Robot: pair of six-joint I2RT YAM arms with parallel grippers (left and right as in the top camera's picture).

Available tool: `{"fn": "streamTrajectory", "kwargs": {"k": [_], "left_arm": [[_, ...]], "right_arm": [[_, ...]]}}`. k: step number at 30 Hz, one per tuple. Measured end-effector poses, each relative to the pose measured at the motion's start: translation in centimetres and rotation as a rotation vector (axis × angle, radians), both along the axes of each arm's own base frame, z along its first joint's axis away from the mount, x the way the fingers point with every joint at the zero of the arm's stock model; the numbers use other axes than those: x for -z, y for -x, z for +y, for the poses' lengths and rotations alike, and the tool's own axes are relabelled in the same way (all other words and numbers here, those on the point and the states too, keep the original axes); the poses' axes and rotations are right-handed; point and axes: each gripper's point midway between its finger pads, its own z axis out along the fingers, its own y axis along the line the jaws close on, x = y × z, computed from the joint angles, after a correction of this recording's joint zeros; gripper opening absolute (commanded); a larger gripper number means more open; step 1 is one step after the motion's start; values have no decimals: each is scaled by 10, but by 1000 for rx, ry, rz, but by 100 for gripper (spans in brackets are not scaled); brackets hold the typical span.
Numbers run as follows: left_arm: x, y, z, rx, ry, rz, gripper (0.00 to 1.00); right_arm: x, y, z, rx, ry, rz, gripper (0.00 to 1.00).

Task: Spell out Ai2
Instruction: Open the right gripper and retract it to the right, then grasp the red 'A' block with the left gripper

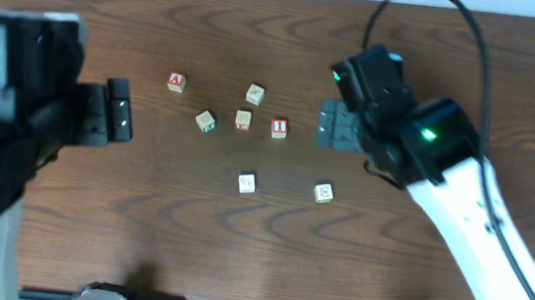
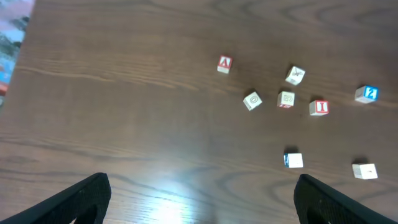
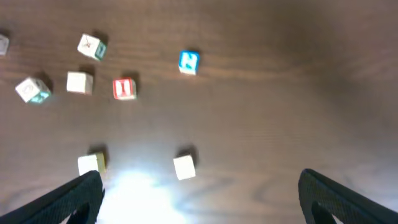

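A dark brown table [image 1: 238,256] of glossy, wavy-grained wood is spread beneath both arms. The left arm [image 1: 7,95], a bulky black-and-white housing, is held over the table's left side. The right arm [image 1: 459,208], white-shelled with a black head and a green light, is angled in from the right.

The left gripper [image 2: 202,190] is seen with its black, tapered fingers spread wide, and nothing is held between them. The right gripper [image 3: 199,186] is likewise spread wide and empty above the wood.

Small square-edged wooden cubes are scattered at the centre. The "A" cube [image 1: 177,82], red-lettered, is set apart at the left of the group. The "I" cube [image 1: 279,128], also red, is placed just right of a pale cube. The "2" cube [image 3: 189,61], blue-faced, is found right of the "I" cube and apart from it; from overhead it is hidden by the right gripper. A green-marked cube [image 1: 205,120] and several pale cubes [image 1: 247,182] are strewn around, their marks seemingly too faint to be read.
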Motion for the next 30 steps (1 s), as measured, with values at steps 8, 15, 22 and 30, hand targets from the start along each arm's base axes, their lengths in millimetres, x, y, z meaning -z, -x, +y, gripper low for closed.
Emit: {"fn": "streamTrajectory", "kwargs": {"k": [8, 15, 22, 30], "left_arm": [[59, -74, -10, 19, -16, 169, 96], [91, -129, -23, 80, -3, 172, 95], [168, -184, -38, 230, -28, 288, 95], [253, -221, -30, 211, -17, 394, 96]], "right_arm": [[-31, 42, -23, 16, -56, -31, 99], [-28, 61, -35, 18, -27, 21, 99], [-29, 58, -33, 17, -34, 9, 99], [-29, 58, -33, 14, -33, 9, 99]]}}
